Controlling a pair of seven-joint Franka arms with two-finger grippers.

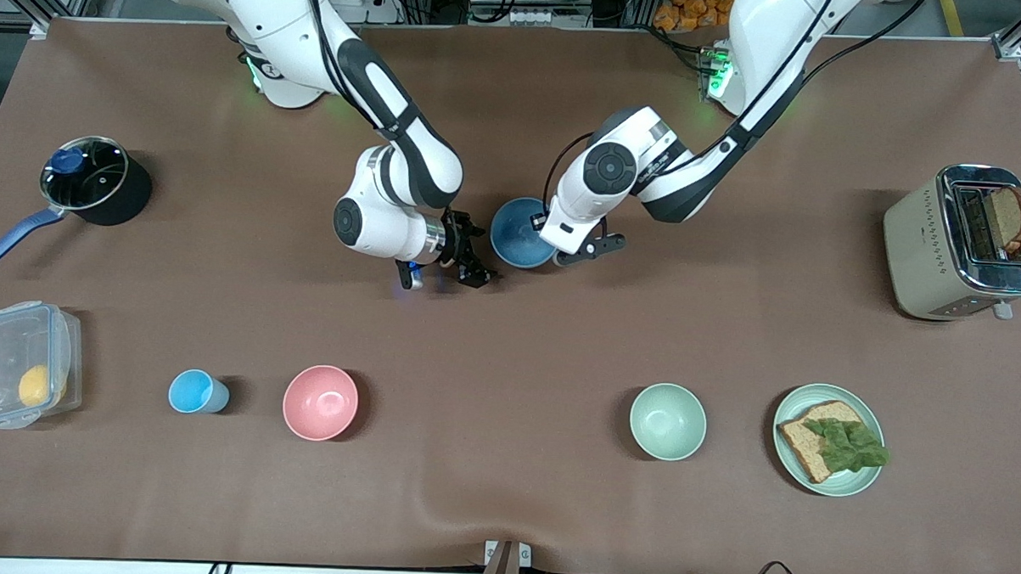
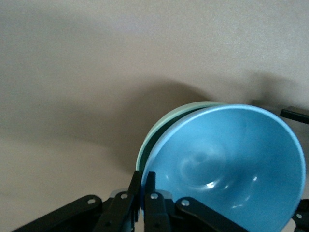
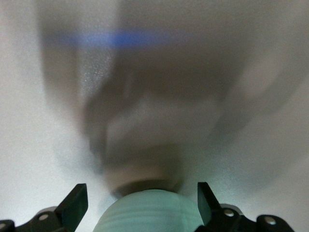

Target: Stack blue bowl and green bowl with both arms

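Mid-table, between the two arms, the blue bowl (image 1: 519, 232) sits nested in the green bowl (image 2: 161, 126), the left gripper (image 2: 144, 186) pinched shut on their rims and the right gripper (image 1: 475, 264) hanging just beside the stack with fingers wide apart and empty. To finish cleanly, the left gripper should probably settle the pair flat before letting go and lifting straight up. Nearer the front camera, the pink bowl (image 1: 320, 402), pale green bowl (image 1: 667, 421) and cup (image 1: 194, 391) are empty, the plate (image 1: 828, 439) carries bread with lettuce, the clear box (image 1: 22, 375) holds something yellow, and the toaster (image 1: 964, 243) holds a slice.
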